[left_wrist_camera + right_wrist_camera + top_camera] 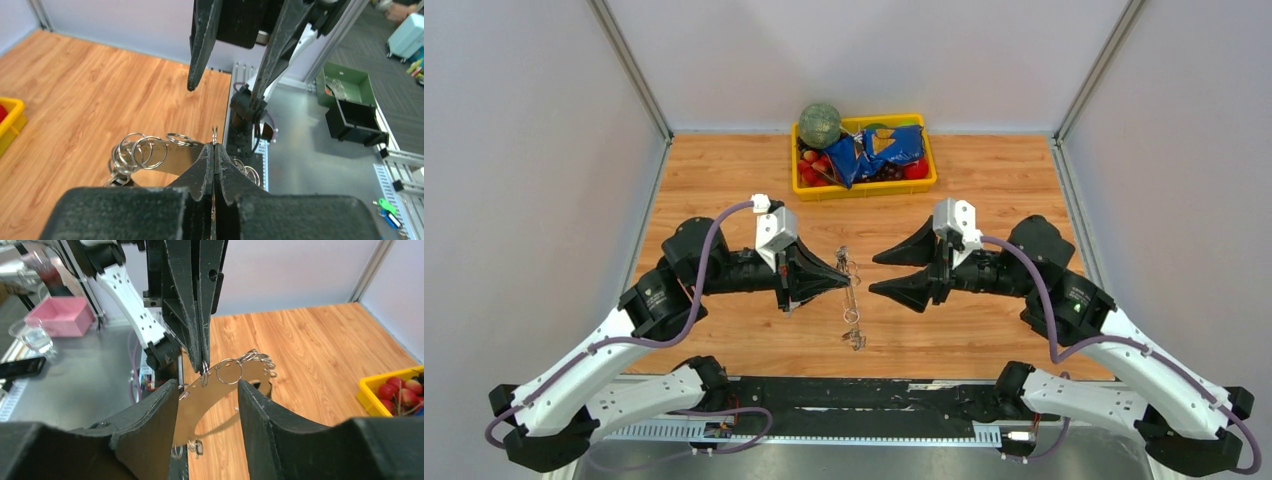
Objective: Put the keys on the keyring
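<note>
Silver metal keyring (850,290), thin loop fringed with small rings: hangs over the tabletop's (984,200) middle, pinched in the fully closed left fingers (829,276). Right fingers (899,290) half spread, empty, just beside it. Keys not discernible. Advice: hold loop steady, keep pinch firm.

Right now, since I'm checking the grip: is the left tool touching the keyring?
Touching. Right wrist view shows the left tool shut, tips pinching the keyring.
</note>
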Tool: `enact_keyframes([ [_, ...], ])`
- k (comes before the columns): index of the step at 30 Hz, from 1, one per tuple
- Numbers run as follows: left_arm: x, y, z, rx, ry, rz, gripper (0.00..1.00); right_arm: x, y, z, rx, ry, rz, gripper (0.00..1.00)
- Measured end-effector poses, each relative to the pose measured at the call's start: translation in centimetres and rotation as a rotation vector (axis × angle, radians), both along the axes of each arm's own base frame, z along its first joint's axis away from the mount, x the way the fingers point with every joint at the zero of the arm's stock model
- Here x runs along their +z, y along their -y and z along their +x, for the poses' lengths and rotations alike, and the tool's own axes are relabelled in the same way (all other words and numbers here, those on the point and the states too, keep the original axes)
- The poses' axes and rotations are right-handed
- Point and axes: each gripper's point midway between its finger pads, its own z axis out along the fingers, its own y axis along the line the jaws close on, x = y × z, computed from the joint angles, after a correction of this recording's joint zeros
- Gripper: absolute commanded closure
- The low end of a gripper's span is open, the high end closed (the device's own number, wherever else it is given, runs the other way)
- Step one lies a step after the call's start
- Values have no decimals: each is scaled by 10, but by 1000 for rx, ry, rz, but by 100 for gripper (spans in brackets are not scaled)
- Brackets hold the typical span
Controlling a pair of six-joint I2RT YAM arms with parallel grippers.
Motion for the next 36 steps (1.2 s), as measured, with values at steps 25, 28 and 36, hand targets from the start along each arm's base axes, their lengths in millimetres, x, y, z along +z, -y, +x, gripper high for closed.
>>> enact_keyframes([
  [25,-69,-17,-10,-108,-79,461,100,-56,-18,-2,150,-67,-347,65],
  [28,-72,-18,-10,-108,-79,475,100,-56,-22,-3,164,-79,-338,66],
  [36,-70,-20,-7,-100,-59,482,100,-57,-35,-5,195,-99,-321,67],
])
